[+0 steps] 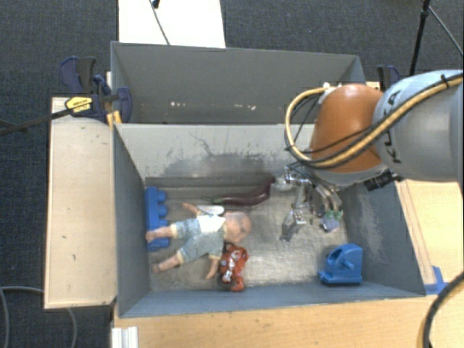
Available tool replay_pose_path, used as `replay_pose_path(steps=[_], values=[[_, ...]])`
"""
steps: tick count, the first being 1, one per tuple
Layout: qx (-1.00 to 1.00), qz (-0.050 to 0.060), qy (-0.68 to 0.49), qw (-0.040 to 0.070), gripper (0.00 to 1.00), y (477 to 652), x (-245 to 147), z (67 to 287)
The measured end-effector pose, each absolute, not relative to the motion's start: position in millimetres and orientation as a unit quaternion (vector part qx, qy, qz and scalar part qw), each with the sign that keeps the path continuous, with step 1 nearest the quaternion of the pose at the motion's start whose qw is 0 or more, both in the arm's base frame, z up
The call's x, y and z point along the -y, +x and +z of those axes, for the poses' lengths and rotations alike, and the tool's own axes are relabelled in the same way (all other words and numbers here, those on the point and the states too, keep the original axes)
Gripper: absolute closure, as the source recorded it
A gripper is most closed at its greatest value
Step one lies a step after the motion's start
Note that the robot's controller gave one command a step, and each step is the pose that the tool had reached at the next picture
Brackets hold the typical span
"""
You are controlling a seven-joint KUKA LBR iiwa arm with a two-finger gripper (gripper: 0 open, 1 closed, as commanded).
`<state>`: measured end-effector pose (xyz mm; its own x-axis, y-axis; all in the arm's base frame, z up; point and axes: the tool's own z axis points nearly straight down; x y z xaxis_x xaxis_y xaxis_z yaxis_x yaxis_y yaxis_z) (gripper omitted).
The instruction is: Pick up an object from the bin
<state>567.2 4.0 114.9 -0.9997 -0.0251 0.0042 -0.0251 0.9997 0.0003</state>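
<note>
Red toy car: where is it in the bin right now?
In the camera view the red toy car lies near the front wall of the bin, left of centre, beside the head of the doll.

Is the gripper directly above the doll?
No; the gripper hangs over bare bin floor to the right of the doll, apart from it.

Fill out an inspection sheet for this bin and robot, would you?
Surface: grey metal bin, floor scuffed.
Job's things: baby doll in pale blue clothes lying mid-floor; small red toy car beside its head; blue plastic block at view's left wall; blue plastic piece front right; dark maroon curved strip at back.
Clutter: nothing seen.
Grippers: gripper over bare floor, right of the doll.
Cables: yellowish cables looping around the arm's orange cover.
Surroundings: dark carpet.
</note>
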Motion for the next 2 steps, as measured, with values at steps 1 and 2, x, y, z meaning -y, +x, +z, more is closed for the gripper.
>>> replay_pose_path(steps=[1,2], values=[[0.999,-0.001,0.04,-0.007,0.0,574.5,-25.9,134.7],[0.992,0.0,0.123,-0.002,1.0,575.0,-67.9,90.3]])
